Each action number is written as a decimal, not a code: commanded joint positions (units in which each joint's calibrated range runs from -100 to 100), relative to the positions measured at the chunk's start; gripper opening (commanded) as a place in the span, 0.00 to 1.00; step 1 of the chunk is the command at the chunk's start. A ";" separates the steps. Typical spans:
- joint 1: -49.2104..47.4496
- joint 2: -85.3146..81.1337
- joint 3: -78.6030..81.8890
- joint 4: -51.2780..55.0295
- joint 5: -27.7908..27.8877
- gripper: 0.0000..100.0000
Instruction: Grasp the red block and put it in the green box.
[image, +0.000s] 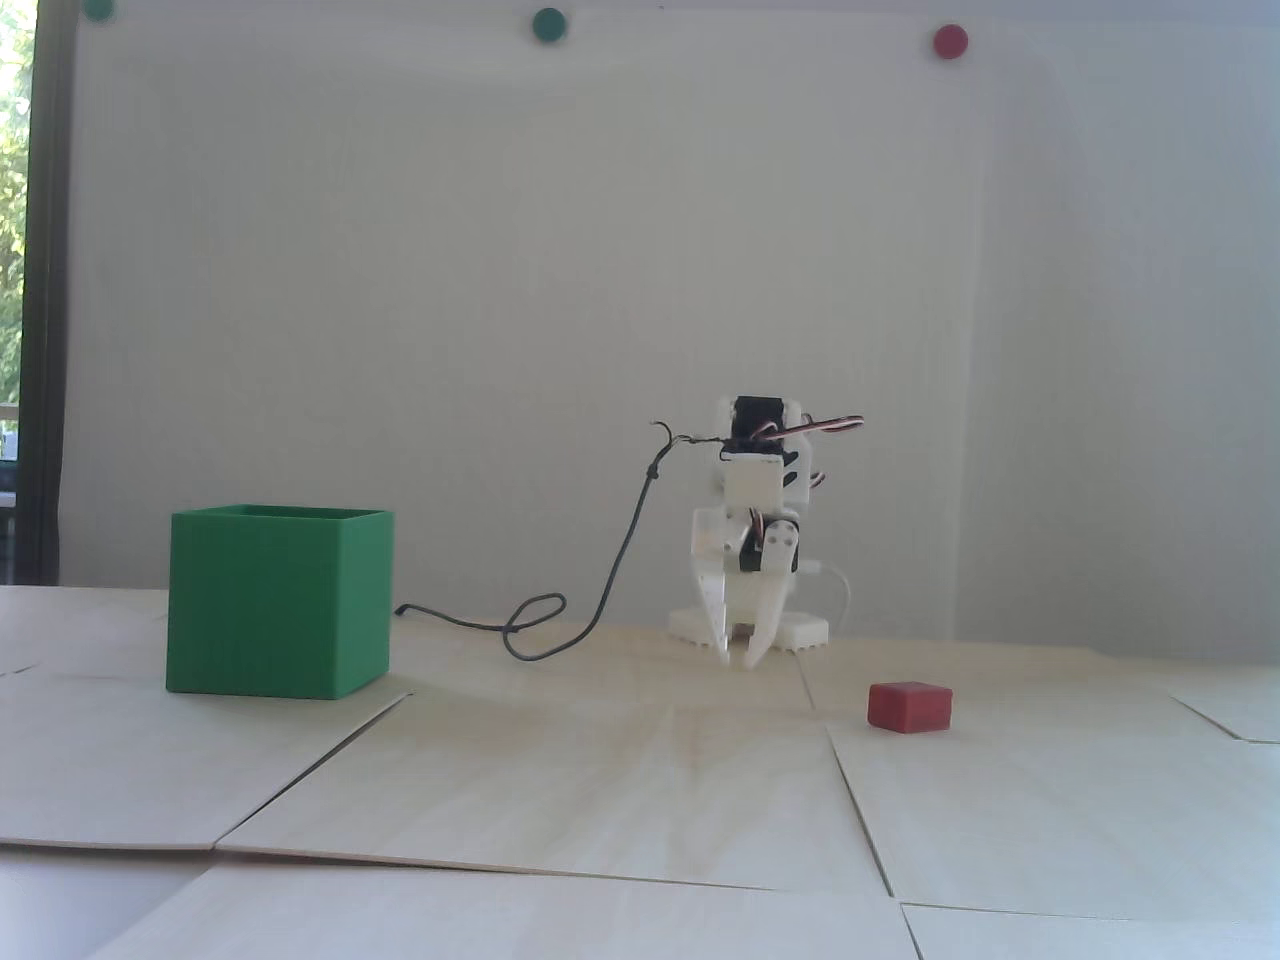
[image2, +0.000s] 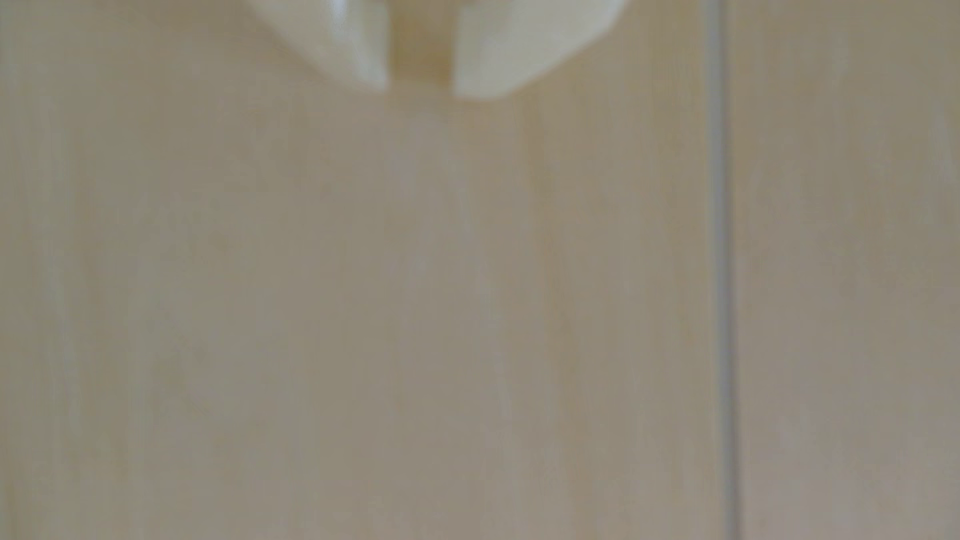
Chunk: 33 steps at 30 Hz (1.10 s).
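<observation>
1. The white two-finger gripper hangs at centre of the fixed view, tips slightly parted, holding nothing; the wrist view agrees.
2. The small matte red rectangular block lies lower right on the pale wooden table.
3. The large matte green cube-shaped box stands far left.

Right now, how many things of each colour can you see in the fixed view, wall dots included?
Green: 3, the green box and two green wall dots
Red: 2, the red block and one red wall dot
White: 1, the arm with its pincer
Black: 1, the cable
Total: 7
</observation>
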 joint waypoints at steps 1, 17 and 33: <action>0.31 -0.66 0.47 1.53 0.46 0.03; 0.31 -0.66 0.47 1.53 0.46 0.03; -0.41 -0.74 0.38 1.28 0.15 0.03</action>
